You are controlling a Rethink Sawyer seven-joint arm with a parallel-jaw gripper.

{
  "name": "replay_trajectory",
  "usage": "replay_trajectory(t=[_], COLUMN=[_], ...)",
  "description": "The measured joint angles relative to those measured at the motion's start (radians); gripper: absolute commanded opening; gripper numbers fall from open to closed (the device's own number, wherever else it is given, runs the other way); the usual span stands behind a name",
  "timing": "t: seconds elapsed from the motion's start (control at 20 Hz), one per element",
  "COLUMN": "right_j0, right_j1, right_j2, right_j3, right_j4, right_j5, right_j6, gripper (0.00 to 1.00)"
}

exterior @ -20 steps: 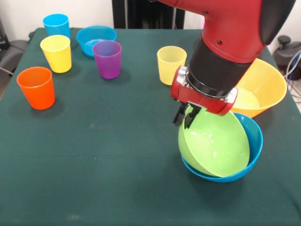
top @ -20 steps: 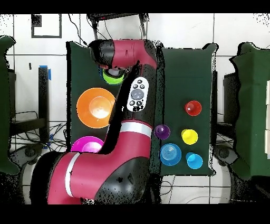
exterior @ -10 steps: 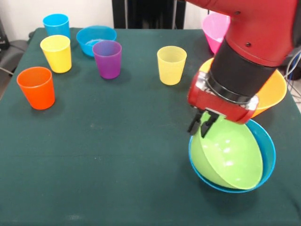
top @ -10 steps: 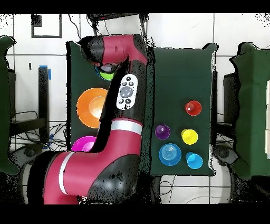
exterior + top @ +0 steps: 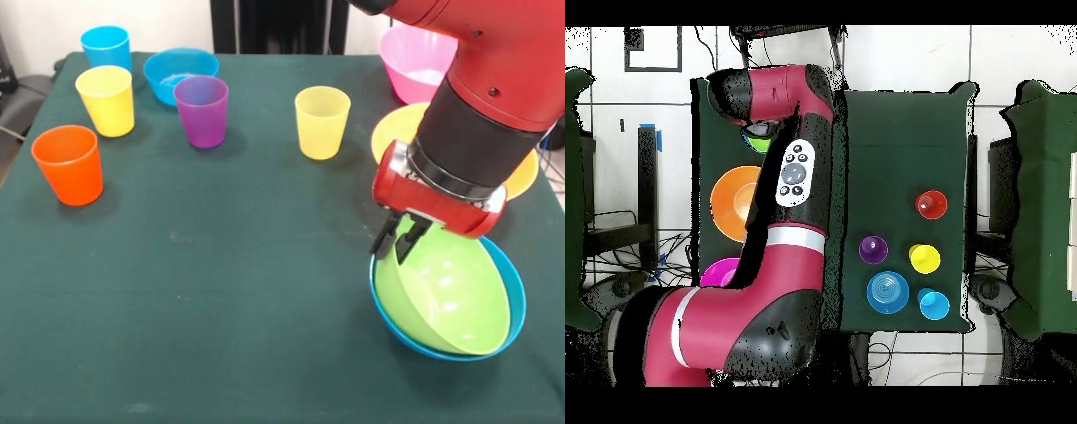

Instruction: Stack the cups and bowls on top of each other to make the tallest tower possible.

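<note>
- At the lower right of the front view I see my gripper (image 5: 399, 244) with its dark fingers pinched narrow on the near-left rim of the green bowl (image 5: 450, 296).
- That green bowl sits tilted inside the medium blue bowl (image 5: 512, 325); the blue one shows only as a rim around it.
- Just behind them, partly hidden by the arm, the large orange-yellow bowl (image 5: 393, 134) rests on the green table (image 5: 221, 291), and the large pink bowl (image 5: 413, 62) stands beyond it at upper right.
- Near the frame's upper middle the pale yellow-green cup (image 5: 321, 121) stands upright, alone.
- Upper left holds the others, all upright and apart: purple cup (image 5: 202, 110), yellow cup (image 5: 106, 100), blue cup (image 5: 106, 48), orange cup (image 5: 68, 164), and the small blue bowl (image 5: 179, 74) just behind the purple cup.
- From overhead the arm (image 5: 780, 190) covers most of the nested pair; only a sliver of green shows at upper left, with the orange-yellow and pink bowls below it.
</note>
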Motion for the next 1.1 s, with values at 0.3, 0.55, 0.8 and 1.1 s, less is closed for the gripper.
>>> replay_trajectory(t=[0.3, 0.55, 0.8, 1.1], right_j0=[-0.003, -0.012, -0.03, -0.051], right_j1=[-0.018, -0.044, -0.065, -0.079], right_j2=[0.0, 0.005, 0.006, 0.009], right_j3=[0.036, 0.095, 0.147, 0.192], right_j4=[0.025, 0.034, 0.038, 0.042], right_j5=[-0.025, -0.088, -0.164, -0.21], right_j6=[0.0, 0.0, 0.0, 0.0], gripper=[0.0, 0.0, 0.0, 0.0])
